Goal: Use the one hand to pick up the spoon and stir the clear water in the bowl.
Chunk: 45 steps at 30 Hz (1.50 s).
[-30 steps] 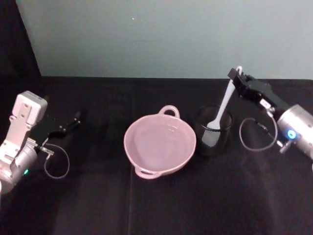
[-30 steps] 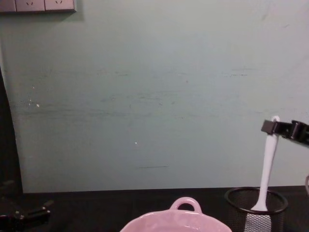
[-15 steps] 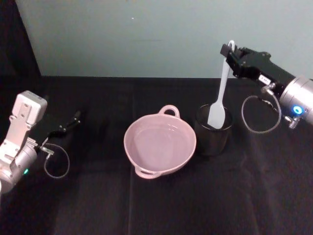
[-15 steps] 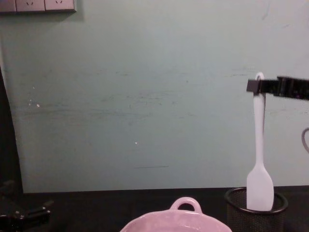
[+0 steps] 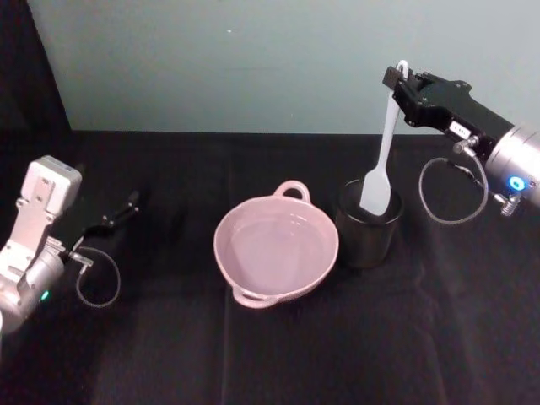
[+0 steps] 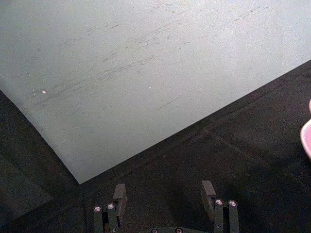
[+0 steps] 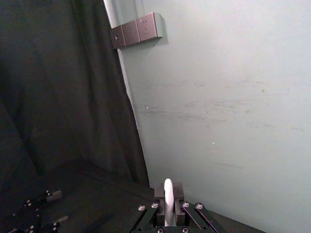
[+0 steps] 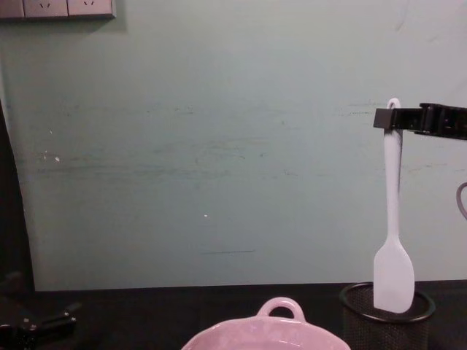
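Right gripper (image 5: 395, 83): clamped on spoon (image 5: 384, 148), at handle top.
Spoon: hangs upright beneath it, paddle at mesh cup (image 5: 364, 243) mouth.
Bowl (image 5: 221, 232): below, to its left.
Left gripper (image 5: 122, 207): far left, fingers apart.

spoon (image 5: 384, 145): 1 | bowl (image 5: 222, 251): 1 | mesh cup (image 5: 365, 243): 1 | grippers: 2, left gripper (image 5: 126, 205), right gripper (image 5: 396, 84)

Black right end effector (image 5: 396, 82), silver wrist (image 5: 516, 160) — seemingly blue-lit, grey cable (image 5: 452, 205)
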Motion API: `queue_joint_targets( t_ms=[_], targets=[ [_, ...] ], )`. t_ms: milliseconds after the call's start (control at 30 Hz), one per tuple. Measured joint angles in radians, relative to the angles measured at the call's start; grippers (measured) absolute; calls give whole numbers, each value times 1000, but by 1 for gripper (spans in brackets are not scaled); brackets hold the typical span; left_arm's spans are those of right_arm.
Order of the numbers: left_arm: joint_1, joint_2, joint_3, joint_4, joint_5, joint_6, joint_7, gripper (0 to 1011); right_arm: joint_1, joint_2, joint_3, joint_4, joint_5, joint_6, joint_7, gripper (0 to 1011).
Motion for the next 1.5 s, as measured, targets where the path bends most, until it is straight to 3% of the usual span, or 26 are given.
queue_joint_targets(
  t_ms=[533,733,1000,1233,1500],
  targets=[
    [0,0,0,0,0,0,0,1011,-18,-3,18,-32,-2,-16,1,113],
    [0,0,0,0,0,0,0,1011,32,-34,-33,-42,-35,-14,33,113],
    [0,0,0,0,0,0,0,1011,87,-101,-124,34,-72,-31,100,113],
    [0,0,0,0,0,0,0,1011,78,-139,-167,112,-101,-103,154,113],
    [0,0,0,0,0,0,0,1011,32,-163,-189,172,-119,-187,220,113]
  ],
)
